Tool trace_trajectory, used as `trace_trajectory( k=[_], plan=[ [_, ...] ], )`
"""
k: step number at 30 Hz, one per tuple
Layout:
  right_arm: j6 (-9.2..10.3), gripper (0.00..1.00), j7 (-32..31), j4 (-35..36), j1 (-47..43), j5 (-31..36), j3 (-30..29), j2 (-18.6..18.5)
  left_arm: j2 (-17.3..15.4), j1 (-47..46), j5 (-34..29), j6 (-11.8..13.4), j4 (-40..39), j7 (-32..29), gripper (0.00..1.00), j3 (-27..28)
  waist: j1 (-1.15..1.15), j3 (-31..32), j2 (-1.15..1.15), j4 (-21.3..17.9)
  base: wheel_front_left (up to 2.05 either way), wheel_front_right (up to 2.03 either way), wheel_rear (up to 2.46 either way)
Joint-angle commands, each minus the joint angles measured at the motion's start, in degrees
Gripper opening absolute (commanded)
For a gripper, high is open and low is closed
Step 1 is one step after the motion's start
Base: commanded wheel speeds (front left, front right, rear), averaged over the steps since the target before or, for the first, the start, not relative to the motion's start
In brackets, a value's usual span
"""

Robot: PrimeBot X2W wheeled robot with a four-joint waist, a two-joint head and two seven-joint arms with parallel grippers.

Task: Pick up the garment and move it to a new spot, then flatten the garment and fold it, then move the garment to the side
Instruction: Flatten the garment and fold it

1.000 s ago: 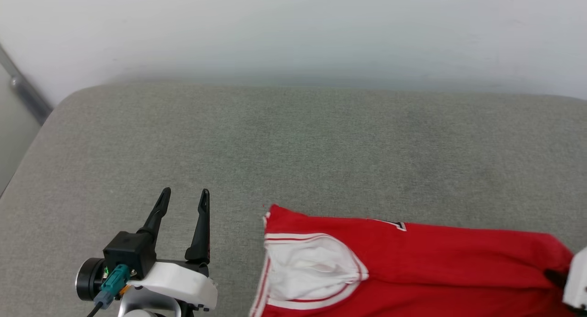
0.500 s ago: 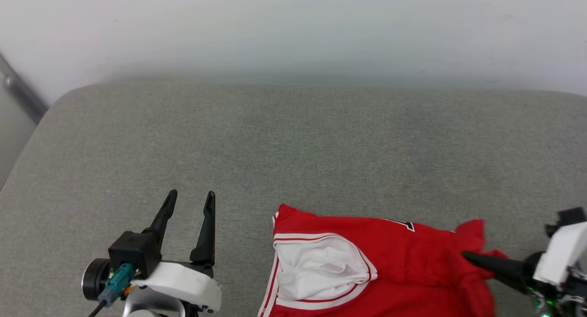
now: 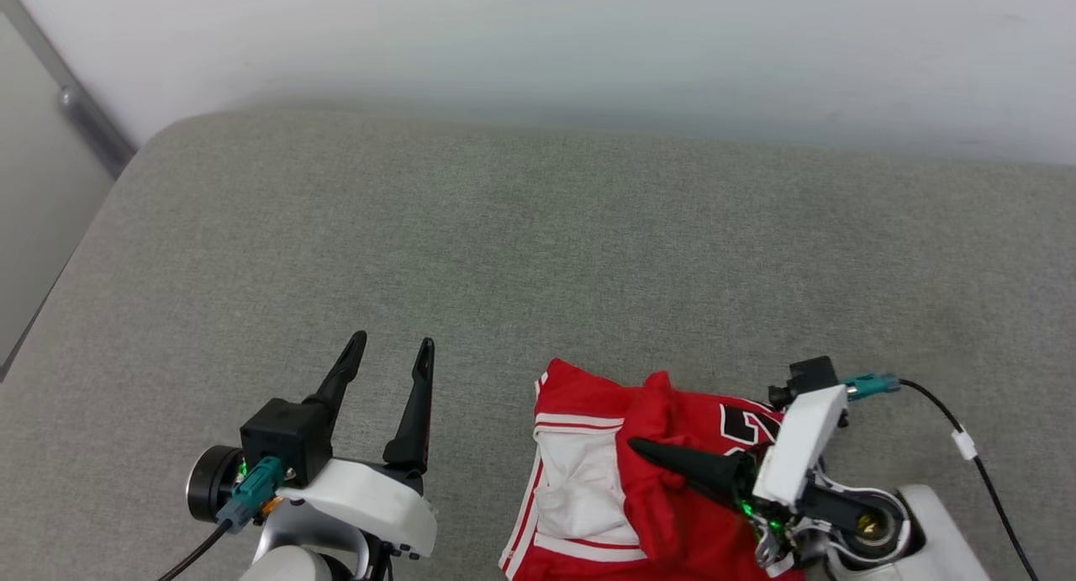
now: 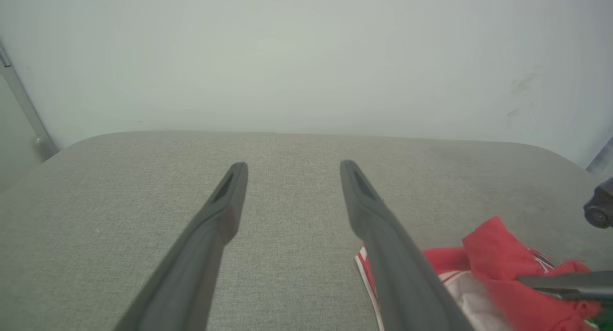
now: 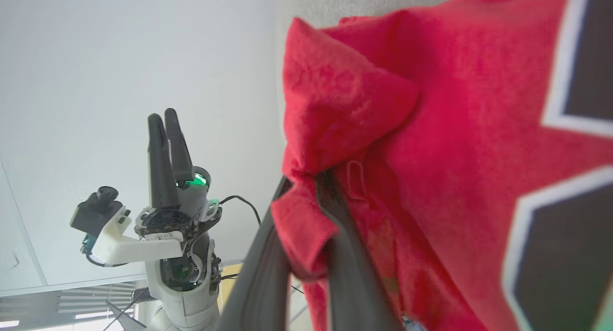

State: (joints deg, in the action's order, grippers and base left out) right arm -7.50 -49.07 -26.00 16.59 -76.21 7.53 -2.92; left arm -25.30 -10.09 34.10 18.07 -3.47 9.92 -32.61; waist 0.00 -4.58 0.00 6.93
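Grey fabric surface (image 3: 538,253), pale wall (image 3: 538,43) behind; red garment (image 3: 672,526) bunched

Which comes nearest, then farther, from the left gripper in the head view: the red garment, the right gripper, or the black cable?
1. The garment, just to its right.
2. The right gripper, pinching bunched red cloth farther right.
3. The black cable, far right.

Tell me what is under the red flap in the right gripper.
The right gripper holds the flap over the garment itself: white panel and striped trim show beside it, grey cushion around. What lies straight beneath the flap is covered.
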Motion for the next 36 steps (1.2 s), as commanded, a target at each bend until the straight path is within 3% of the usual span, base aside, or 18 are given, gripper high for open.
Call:
trace_trajectory(
  k=[1,3,10,15,17,21,26,31,36],
  plan=[
    [0.03,0.31,2.07,-0.91,0.93,0.83,1.96,0.05,0.13,-0.77,-0.02,-0.26,0.25,0.04,1.00,0.00,0.00,-0.37,0.00,0.35,0.00,0.00,0.00],
    [0.03,1.00,5.44,-2.23,2.14,2.72,4.77,0.03,0.30,-1.06,0.05,-0.37,0.61,0.22,1.00,-0.11,0.00,-0.56,0.00,0.57,0.00,0.00,0.00],
    [0.03,1.00,9.63,0.34,4.73,10.34,11.36,-0.49,0.23,-0.64,0.43,-0.56,1.77,0.83,1.00,0.05,0.00,-0.19,0.00,0.04,0.00,0.00,0.00],
    [0.03,1.00,13.94,9.00,4.23,19.59,14.78,-4.53,0.13,0.08,0.64,0.09,1.94,1.04,1.00,0.20,0.00,0.33,0.00,-1.10,0.00,0.00,0.00],
    [0.03,1.00,17.62,12.16,3.59,26.11,14.93,-7.56,0.06,0.21,0.76,0.12,2.25,1.17,1.00,0.39,0.00,0.57,0.00,-1.64,0.00,0.00,0.00],
    [0.03,1.00,26.20,14.32,0.62,41.56,11.22,-11.54,0.20,0.51,0.28,1.03,2.50,1.83,1.00,0.73,0.00,1.12,0.00,-2.81,0.00,0.00,0.00],
    [0.04,1.00,34.10,16.32,-4.93,53.89,0.99,-11.21,0.05,1.82,0.85,2.22,2.93,2.96,1.00,2.36,0.00,1.63,0.00,-4.91,0.00,0.00,0.00],
    [0.03,1.00,41.89,19.91,-10.03,59.78,-8.17,-8.13,-0.33,3.34,1.17,3.07,3.48,3.84,1.00,4.04,0.00,2.19,0.00,-6.53,0.00,0.00,0.00],
    [0.03,1.00,48.33,24.27,-14.34,62.27,-10.05,-5.89,-0.87,5.13,1.26,3.41,4.09,4.35,1.00,5.26,0.00,3.36,0.00,-7.63,0.00,0.00,0.00]
  ],
)
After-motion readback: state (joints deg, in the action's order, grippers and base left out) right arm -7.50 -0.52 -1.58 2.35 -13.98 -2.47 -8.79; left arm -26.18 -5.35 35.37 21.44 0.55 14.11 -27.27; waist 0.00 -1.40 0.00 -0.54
